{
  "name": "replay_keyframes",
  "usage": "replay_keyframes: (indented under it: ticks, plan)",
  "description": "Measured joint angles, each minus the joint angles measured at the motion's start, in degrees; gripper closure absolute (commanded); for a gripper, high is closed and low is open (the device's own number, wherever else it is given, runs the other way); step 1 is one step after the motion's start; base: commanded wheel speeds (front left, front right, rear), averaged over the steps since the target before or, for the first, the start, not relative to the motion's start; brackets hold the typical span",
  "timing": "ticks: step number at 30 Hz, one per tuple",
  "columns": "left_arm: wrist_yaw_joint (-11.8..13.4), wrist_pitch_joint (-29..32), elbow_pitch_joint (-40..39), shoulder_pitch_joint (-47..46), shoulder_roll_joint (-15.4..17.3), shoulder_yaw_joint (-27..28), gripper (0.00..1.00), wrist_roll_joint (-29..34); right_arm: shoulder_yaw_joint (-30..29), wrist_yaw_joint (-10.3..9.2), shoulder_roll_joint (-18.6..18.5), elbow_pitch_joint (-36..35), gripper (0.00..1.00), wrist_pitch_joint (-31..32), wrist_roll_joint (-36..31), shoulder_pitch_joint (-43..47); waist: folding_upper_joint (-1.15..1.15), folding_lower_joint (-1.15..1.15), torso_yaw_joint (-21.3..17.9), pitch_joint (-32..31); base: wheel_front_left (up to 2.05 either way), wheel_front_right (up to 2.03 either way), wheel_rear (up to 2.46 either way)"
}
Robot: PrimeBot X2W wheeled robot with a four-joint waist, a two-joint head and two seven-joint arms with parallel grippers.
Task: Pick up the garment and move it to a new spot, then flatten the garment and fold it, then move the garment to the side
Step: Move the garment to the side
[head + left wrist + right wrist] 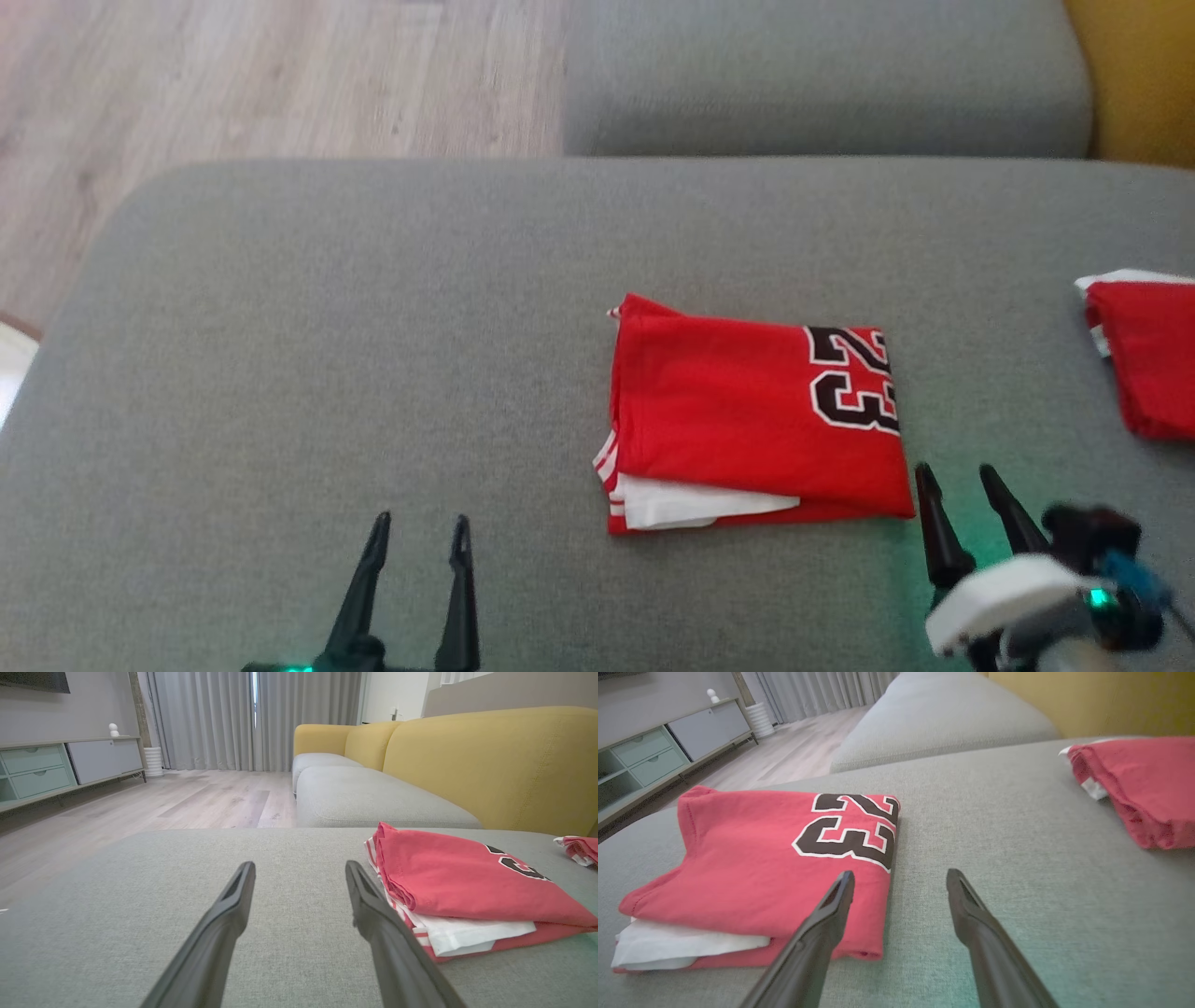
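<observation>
The garment (738,411) is a red jersey with a black "23", folded into a flat rectangle on the grey cushion (327,355), with a white layer peeking out at its near edge. It also lies right of my left fingers as the garment (458,882) and left of my right fingers as the garment (756,858). My left gripper (420,527) stands open and empty, well to the left of it. My right gripper (957,476) is open and empty, just off the jersey's near right corner.
A second folded red garment (1148,355) lies at the cushion's right edge. Beyond are another grey seat cushion (822,75), a yellow sofa back (490,760) and wooden floor (233,84). A low cabinet (56,765) stands by the far wall.
</observation>
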Motion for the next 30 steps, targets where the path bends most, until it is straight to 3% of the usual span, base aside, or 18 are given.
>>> replay_keyframes:
  ticks: [12,13,14,15,16,22,30]
  plan:
    - [1.0,0.0,0.1,-6.6,-0.3,-4.5,0.0,-1.4,4.1,0.0,-3.3,9.0,0.0,12.3,10.3,-14.2,0.0,0.01,0.9,6.4,0.0,0.0,0.0]
    - [1.0,0.0,0.1,-6.9,-0.3,-4.8,0.0,-1.4,4.8,0.0,-3.3,9.8,0.12,13.1,11.2,-14.8,0.0,0.01,1.0,6.7,0.0,0.0,0.0]
    - [1.1,0.0,0.1,-7.2,-0.3,-5.1,0.0,-1.4,5.5,0.0,-3.3,10.1,0.43,13.6,12.3,-15.2,0.0,0.01,1.1,6.9,0.0,0.0,0.0]
    - [1.1,0.0,0.1,-7.3,-0.3,-5.3,0.0,-1.4,6.2,0.0,-3.3,10.3,0.67,14.2,13.6,-15.6,0.0,0.01,1.1,7.0,0.0,0.0,0.0]
    - [1.5,0.0,0.1,-7.5,-0.4,-5.4,0.0,-1.4,6.9,0.0,-3.3,10.2,1.0,14.8,15.3,-15.8,0.0,0.0,1.0,7.1,0.0,0.0,0.0]
    - [2.0,0.0,-0.4,-7.5,-0.4,-5.2,0.0,-2.0,10.6,0.0,-4.6,9.0,1.0,13.1,18.4,-15.9,0.0,0.0,-0.5,7.1,0.0,0.0,0.0]
    - [2.0,0.0,-1.1,-8.4,-0.4,-4.9,0.0,-1.5,12.2,0.0,-13.8,5.4,1.0,10.1,14.4,-22.1,0.0,0.0,-5.3,9.1,0.0,0.0,0.0]
